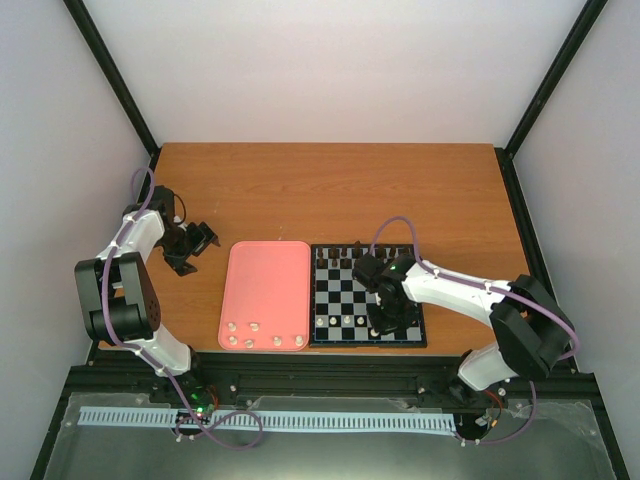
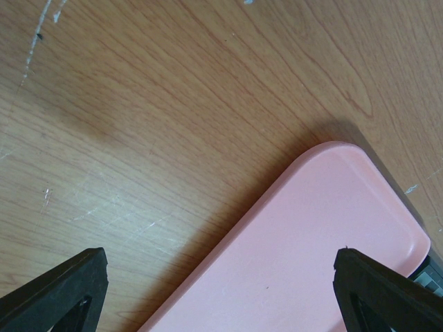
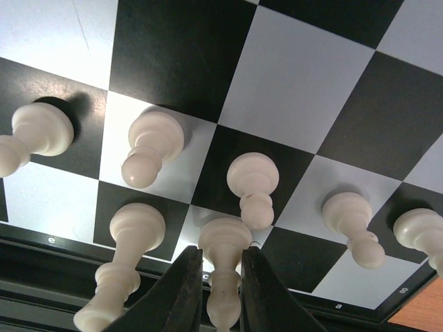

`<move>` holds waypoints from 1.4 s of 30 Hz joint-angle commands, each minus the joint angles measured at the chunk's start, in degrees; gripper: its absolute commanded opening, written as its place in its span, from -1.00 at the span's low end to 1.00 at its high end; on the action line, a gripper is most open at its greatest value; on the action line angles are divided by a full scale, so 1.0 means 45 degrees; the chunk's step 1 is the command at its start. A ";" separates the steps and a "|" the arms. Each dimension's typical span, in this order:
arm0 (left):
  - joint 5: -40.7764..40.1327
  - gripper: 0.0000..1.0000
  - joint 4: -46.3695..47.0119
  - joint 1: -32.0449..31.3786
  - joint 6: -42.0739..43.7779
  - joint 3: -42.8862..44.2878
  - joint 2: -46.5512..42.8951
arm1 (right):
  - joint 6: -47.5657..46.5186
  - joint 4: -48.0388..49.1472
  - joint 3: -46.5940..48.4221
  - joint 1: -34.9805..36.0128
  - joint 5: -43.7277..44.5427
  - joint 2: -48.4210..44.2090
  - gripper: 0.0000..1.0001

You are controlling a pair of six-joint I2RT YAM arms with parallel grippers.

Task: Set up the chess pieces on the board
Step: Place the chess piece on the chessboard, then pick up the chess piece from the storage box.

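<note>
The board [image 3: 83,250] carries small white letters on its black rim in the right wrist view: "e" at left, "c" near the middle, "a" toward the right. A corner mark is unreadable.

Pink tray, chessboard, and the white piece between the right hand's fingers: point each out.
pink tray [image 1: 265,280], top view, its bare floor
chessboard [image 1: 340,290], top view, a bare square
white piece [image 3: 223,238], right wrist view, its round base

White shells, black joints, purple cables [image 1: 395,222] on left arm [image 1: 140,235], right arm [image 1: 450,290]; black jaws.
</note>
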 commanded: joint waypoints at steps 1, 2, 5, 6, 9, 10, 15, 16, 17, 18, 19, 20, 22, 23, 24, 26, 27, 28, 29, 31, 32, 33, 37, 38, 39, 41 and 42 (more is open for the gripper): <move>0.0074 1.00 -0.0105 0.0071 0.0103 0.0410 0.0086 | 0.0019 -0.0104 0.0008 -0.0150 -0.0055 -0.0307 -0.67; 0.0077 0.99 -0.0091 0.0078 0.0103 0.0396 0.0085 | 0.0055 -0.0223 0.0079 -0.0139 -0.0012 -0.0394 -0.65; 0.0076 0.99 -0.0084 0.0072 0.0088 0.0436 0.0099 | 0.0119 -0.0539 0.0317 -0.0138 0.0039 -0.0695 -0.61; 0.0085 0.99 -0.0086 0.0068 0.0074 0.0434 0.0089 | 0.0143 -0.0624 0.0391 -0.0138 0.0041 -0.0791 -0.60; 0.0110 0.99 -0.0084 0.0075 0.0081 0.0414 0.0072 | 0.0220 -0.0970 0.0578 -0.0138 -0.0023 -0.1136 -0.59; 0.0116 0.99 -0.0089 0.0071 0.0083 0.0397 0.0069 | 0.0249 -0.1061 0.0631 -0.0138 -0.0072 -0.1303 -0.57; 0.0117 0.99 -0.0066 0.0073 0.0066 0.0355 0.0042 | 0.0435 -0.1696 0.1230 -0.0138 0.0060 -0.2177 -0.40; 0.0117 0.99 -0.0064 0.0066 0.0064 0.0355 0.0030 | 0.0442 -0.1896 0.1470 -0.0138 0.0151 -0.2293 -0.35; 0.0117 0.99 -0.0064 0.0068 0.0064 0.0373 0.0022 | 0.0465 -0.2031 0.1724 -0.0138 0.0231 -0.2344 -0.28; 0.0107 1.00 -0.0094 0.0065 0.0065 0.0392 0.0023 | 0.0438 -0.2127 0.2008 -0.0138 0.0292 -0.2357 -0.22; 0.0125 0.99 -0.0095 0.0065 0.0064 0.0411 0.0001 | 0.0357 -0.2160 0.2348 -0.0138 0.0319 -0.2305 -0.16; 0.0130 0.99 -0.0095 0.0070 0.0064 0.0428 0.0003 | 0.0259 -0.2189 0.2718 -0.0138 0.0320 -0.2122 -0.10; 0.0114 1.00 -0.0084 0.0065 0.0064 0.0415 -0.0014 | 0.0015 -0.2174 0.3535 -0.0138 0.0285 -0.1649 -0.07; 0.0111 1.00 -0.0086 0.0065 0.0064 0.0414 0.0001 | -0.0087 -0.2132 0.3931 -0.0113 0.0255 -0.1323 -0.07; 0.0126 0.99 -0.0084 0.0068 0.0064 0.0414 -0.0006 | -0.0170 -0.2059 0.4398 -0.0066 0.0207 -0.0980 -0.07; 0.0117 0.99 -0.0065 0.0078 0.0054 0.0385 -0.0043 | -0.0351 -0.1793 0.5294 0.0220 0.0198 -0.0204 -0.06; 0.0117 0.99 -0.0067 0.0069 0.0046 0.0376 -0.0041 | -0.0496 -0.1652 0.5798 0.0427 0.0236 0.0278 -0.05; 0.0124 0.99 -0.0065 0.0073 0.0045 0.0375 -0.0058 | -0.0636 -0.1525 0.6457 0.0802 0.0251 0.0832 -0.05; 0.0118 0.99 -0.0076 0.0066 0.0047 0.0385 -0.0072 | -0.0791 -0.1397 0.6959 0.1120 0.0302 0.1355 -0.05; 0.0089 0.99 -0.0067 0.0065 0.0044 0.0387 -0.0069 | -0.1145 -0.1055 0.8002 0.1751 0.0274 0.2584 -0.04; 0.0078 0.99 -0.0082 0.0072 0.0044 0.0389 -0.0069 | -0.1333 -0.0862 0.8581 0.2049 0.0248 0.3154 -0.02; 0.0066 0.99 -0.0103 0.0066 0.0035 0.0379 -0.0057 | -0.1498 -0.0711 0.9190 0.2367 0.0177 0.3774 0.00; 0.0061 0.99 -0.0103 0.0067 0.0025 0.0370 -0.0039 | -0.2163 -0.0354 1.1623 0.3407 -0.0108 0.6175 0.03; 0.0059 0.99 -0.0130 0.0065 0.0025 0.0352 -0.0038 | -0.2324 -0.0251 1.2149 0.3623 -0.0170 0.6715 0.03; 0.0029 0.99 -0.0134 0.0070 0.0025 0.0328 -0.0065 | -0.2450 -0.0085 1.2542 0.3804 -0.0244 0.7292 0.04; -0.0015 0.99 -0.0127 0.0077 0.0025 0.0274 -0.0099 | -0.2611 0.0361 1.3076 0.4107 -0.0550 0.7981 0.04; -0.0036 1.00 -0.0121 0.0067 0.0025 0.0250 -0.0112 | -0.2688 0.0526 1.3270 0.4192 -0.0792 0.8274 0.04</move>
